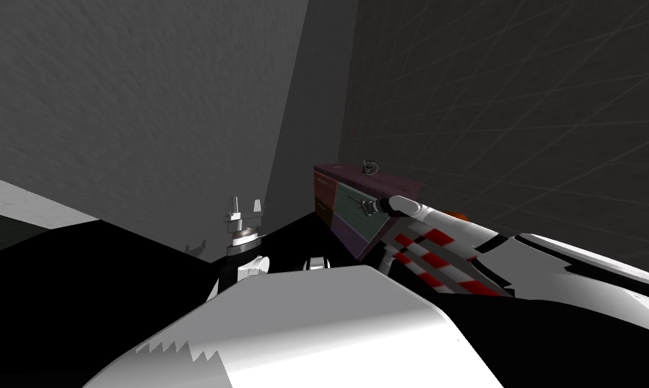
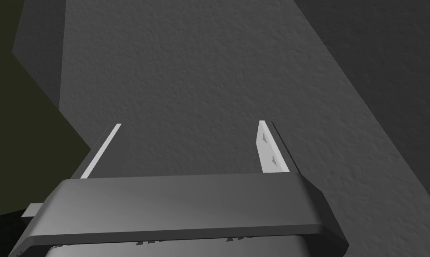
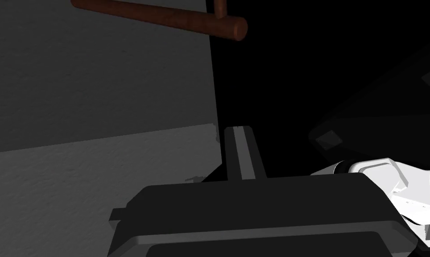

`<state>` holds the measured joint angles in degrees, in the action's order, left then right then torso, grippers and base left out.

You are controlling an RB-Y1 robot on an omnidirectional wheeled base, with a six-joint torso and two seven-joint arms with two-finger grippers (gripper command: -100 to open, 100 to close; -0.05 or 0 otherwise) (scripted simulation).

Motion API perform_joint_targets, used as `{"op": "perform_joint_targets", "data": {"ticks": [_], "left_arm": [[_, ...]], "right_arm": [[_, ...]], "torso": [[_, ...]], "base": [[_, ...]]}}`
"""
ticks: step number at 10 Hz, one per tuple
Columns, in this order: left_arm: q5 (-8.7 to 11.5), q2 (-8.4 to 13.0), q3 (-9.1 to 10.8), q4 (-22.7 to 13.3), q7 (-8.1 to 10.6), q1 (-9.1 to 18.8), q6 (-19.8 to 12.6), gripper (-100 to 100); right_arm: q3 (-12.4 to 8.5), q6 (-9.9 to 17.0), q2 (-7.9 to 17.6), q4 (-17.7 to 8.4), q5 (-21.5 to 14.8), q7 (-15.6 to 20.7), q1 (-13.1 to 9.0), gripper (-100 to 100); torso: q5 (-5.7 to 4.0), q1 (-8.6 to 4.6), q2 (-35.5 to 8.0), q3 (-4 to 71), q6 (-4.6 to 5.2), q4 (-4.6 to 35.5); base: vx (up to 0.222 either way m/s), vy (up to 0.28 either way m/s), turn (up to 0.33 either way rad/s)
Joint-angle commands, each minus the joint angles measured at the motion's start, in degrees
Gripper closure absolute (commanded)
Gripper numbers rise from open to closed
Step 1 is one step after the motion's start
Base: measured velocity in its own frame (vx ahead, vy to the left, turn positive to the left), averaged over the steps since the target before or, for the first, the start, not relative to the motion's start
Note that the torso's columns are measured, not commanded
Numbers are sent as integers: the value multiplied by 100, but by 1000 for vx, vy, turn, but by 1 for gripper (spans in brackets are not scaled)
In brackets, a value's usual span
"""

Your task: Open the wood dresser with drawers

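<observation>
The dresser (image 1: 357, 202) stands in the far corner, with a dark maroon top, a grey-green front panel and reddish drawer fronts on its left part. My right arm reaches to that front, and my right gripper (image 1: 367, 207) is at the grey-green panel. In the right wrist view the fingers (image 3: 240, 151) stand together at the middle, shut on nothing, beside a grey panel (image 3: 98, 89). A brown round bar handle (image 3: 165, 17) lies beyond the fingertips, apart from them. My left gripper (image 1: 244, 205) is raised near the left wall, open (image 2: 187, 149) and empty.
A small dark ring-shaped object (image 1: 368, 166) sits on the dresser top. Grey walls close in on the left and behind the dresser. A black area (image 3: 321, 67) lies beside the panel's edge in the right wrist view.
</observation>
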<state>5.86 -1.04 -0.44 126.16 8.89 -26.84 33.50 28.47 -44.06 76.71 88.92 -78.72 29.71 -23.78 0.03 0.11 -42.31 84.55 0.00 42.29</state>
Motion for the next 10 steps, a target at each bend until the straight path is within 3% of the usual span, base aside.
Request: {"op": "perform_joint_targets", "data": {"ticks": [1,2,4,6,8,9,10], "left_arm": [[0,0,0,0,0,0,0,0],[0,1,1,0,0,-1,0,0],[0,4,4,0,0,-3,1,0],[0,4,4,0,0,-3,1,0],[0,3,3,0,0,-2,0,0],[0,2,2,0,0,-2,0,0],[0,2,2,0,0,-1,0,0]], "right_arm": [[0,-7,17,28,-5,-22,-7,100],[-19,-57,79,18,0,-45,-38,-100],[-35,-97,131,8,3,-60,-63,-100],[-60,-158,212,-8,10,-83,-102,-100],[16,30,22,-97,-64,11,14,-100],[-4,-61,90,-50,-55,-58,-52,-100],[2,-38,81,-59,-64,-52,-49,100]], "torso": [[2,4,6,4,-1,-2],[-8,-36,20,12,1,-5],[-25,-75,40,26,2,-13],[-4,-16,15,10,0,-4],[5,21,-20,-12,-1,5],[7,30,-12,-10,-6,2],[1,10,-1,-1,-8,-3]], "base": [[-40,95,-11],[38,-57,-3],[95,-132,2],[122,-146,-1],[57,-38,26],[34,-1,0],[0,0,0]]}}
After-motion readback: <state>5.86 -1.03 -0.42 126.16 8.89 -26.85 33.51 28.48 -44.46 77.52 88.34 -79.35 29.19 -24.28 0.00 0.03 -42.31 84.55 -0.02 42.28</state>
